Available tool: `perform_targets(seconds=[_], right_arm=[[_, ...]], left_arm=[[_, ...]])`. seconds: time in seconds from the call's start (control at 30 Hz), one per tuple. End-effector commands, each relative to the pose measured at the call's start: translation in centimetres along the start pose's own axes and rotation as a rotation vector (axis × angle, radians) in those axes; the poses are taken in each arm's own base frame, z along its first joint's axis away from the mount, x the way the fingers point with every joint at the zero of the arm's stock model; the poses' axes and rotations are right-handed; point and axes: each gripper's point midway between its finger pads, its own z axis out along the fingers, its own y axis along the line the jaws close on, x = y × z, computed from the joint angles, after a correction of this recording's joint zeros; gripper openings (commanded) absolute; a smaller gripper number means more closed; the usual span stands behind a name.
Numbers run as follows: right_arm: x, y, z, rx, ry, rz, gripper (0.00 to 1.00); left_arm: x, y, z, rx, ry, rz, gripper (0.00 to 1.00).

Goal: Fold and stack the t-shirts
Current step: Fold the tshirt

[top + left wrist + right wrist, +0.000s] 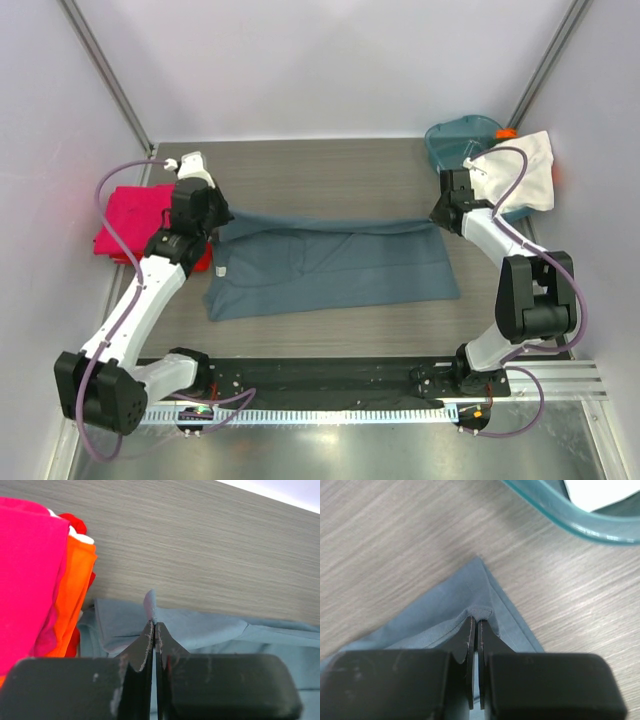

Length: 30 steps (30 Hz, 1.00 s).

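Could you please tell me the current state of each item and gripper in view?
blue-grey t-shirt: spread flat, far edge pinched up
pink t-shirt: folded, stacked on orange t-shirt
white t-shirt: draped over teal tub
left gripper: shut on blue-grey t-shirt
right gripper: shut on blue-grey t-shirt

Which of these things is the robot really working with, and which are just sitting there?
For the job:
- blue-grey t-shirt, pinched by the left gripper and the right gripper
- pink shirt and orange shirt, piled on the left
- white shirt, draped over the teal tub

Just sitting there:
- teal tub
- table
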Motion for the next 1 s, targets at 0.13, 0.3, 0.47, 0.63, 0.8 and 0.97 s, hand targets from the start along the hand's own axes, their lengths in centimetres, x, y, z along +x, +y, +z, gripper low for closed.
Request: perform_targets(seconds=[0.13, 0.3, 0.47, 0.63, 0.8, 0.97], right_arm=[[-1.3, -0.3, -0.9, -0.019, -0.093, 0.060, 0.01], [0.2, -1.2, -0.8, -0.014, -0.093, 0.087, 0.01], [1.1, -1.8, -0.7, -0.012, -0.114, 0.145, 0.01], [2.3, -2.3, -1.0, -0.042, -0.138, 0.190, 0.10], [3.4, -3.4, -1.2, -0.045, -0.176, 0.240, 0.25], [3.3, -3.7, -2.0, -0.065, -0.206, 0.261, 0.49]], left_arm=[[0.8, 0.8, -2.4, 0.005, -0.010, -0.011, 0.00], [2.6, 1.3, -3.4, 0.009, 0.035, -0.026, 0.00], [5.4, 1.8, -4.1, 0.011, 0.107, -0.061, 0.00], [8.0, 1.6, -4.9, 0.035, 0.165, -0.123, 0.00], [10.4, 1.8, -6.3, 0.057, 0.210, -0.161, 0.00], [11.7, 1.9, -7.8, 0.068, 0.249, -0.186, 0.06]])
